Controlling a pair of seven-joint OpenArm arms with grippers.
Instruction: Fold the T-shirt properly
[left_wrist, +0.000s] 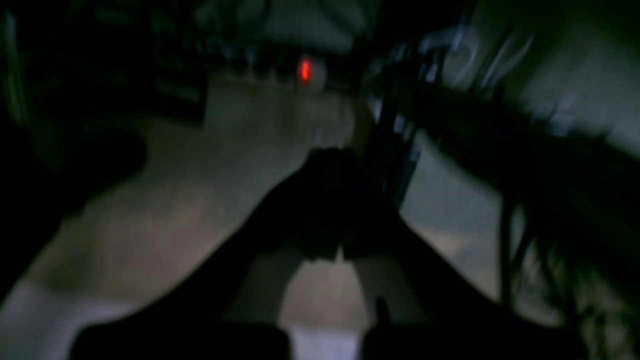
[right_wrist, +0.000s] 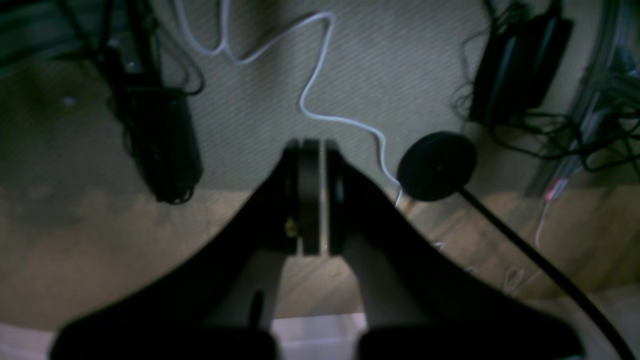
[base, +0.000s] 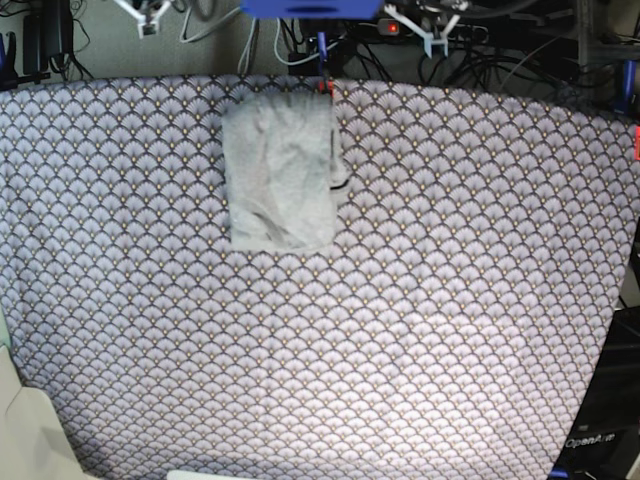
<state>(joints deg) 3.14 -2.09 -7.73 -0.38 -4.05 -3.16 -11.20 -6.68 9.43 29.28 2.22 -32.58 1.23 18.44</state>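
Your tablecloth (base: 420, 330), purple-white fan-scale pattern, covers the whole table nearest the base camera. Farther back, the T-shirt (base: 280, 170) lies folded into a narrow upright rectangle by the far edge, left of centre, a dark bit showing at its right side. Beyond the table, your right gripper (right_wrist: 311, 150) has its jaws pressed together, gripping nothing, above carpet, a white cable (right_wrist: 320, 75) and a black round disc (right_wrist: 436, 166). Left gripper (left_wrist: 337, 160): dark, blurred, jaws together, a red light (left_wrist: 304, 71) beyond.
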